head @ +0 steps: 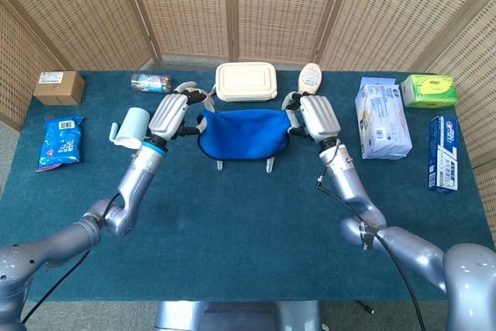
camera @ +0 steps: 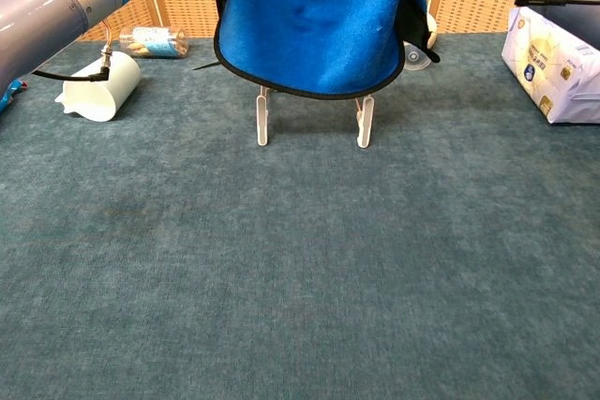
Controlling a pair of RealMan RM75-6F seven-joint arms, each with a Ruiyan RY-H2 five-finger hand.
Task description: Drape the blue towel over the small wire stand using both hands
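We have two views from the robot's own cameras. Our head view looks steeply down from high above the near table edge, facing the wicker screens (head: pixel 232 5) at 12 o'clock. It sits far enough back to take in the whole teal table (head: pixel 248 222), both arms, and boxes out at 3 and 9 o'clock.

Our chest view sits lower, still well above the tabletop (camera: pixel 300 259), facing the same way, tilted well down and much closer. Both views share the table's middle: the blue towel (head: pixel 243 134) (camera: pixel 309 21), the wire stand's feet (head: pixel 270 165) (camera: pixel 366 122), and the white cup (head: pixel 130 126) (camera: pixel 98 86) at 10 o'clock.
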